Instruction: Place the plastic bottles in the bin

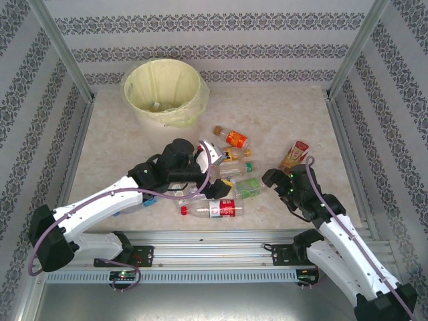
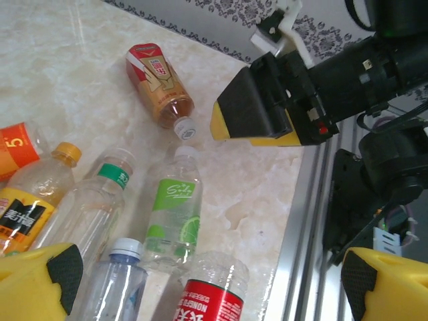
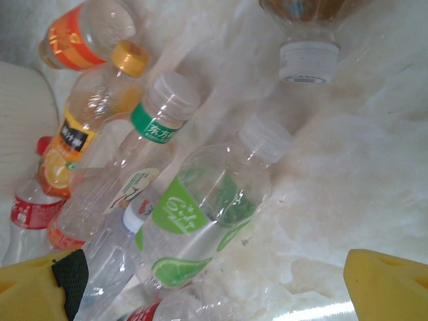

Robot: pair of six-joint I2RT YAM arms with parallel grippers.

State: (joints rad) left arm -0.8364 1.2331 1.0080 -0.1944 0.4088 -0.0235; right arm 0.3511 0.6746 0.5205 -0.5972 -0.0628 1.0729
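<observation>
Entry: bottles (image 1: 231,175), a loose pile lying flat at mid-desk, most of them touching a neighbour. Desk (image 1: 114,134): pale marble. Bin (image 1: 167,115): at 11 o'clock from the pile, close beside it, mouth open. Outliers: orange bottle (image 1: 233,138) at 12 o'clock of the pile, tea bottle (image 1: 294,155) at 2 o'clock, red bottle (image 1: 215,208) at 6 o'clock. My left fingers (image 1: 217,171): wide apart, holding nothing, over the pile's middle. My right fingers (image 1: 269,182): also wide apart and empty, at the pile's 3 o'clock edge, with the green bottle (image 3: 200,221) lying ahead of them. Step in hand, as I judge it: settling on one bottle and closing on it. Handling notes, all judgement: thin round walls will roll and dent, so I should straddle the body across its width at the label, not along its length. I should take an edge bottle first; the green bottle has bare desk on one flank, so a finger can go down there without nudging its neighbours. My two sets of fingers crowd the same pile, so one arm should go in while the other waits. The left arm has the shorter carry to the bin. I should let go only when squarely over the mouth.
</observation>
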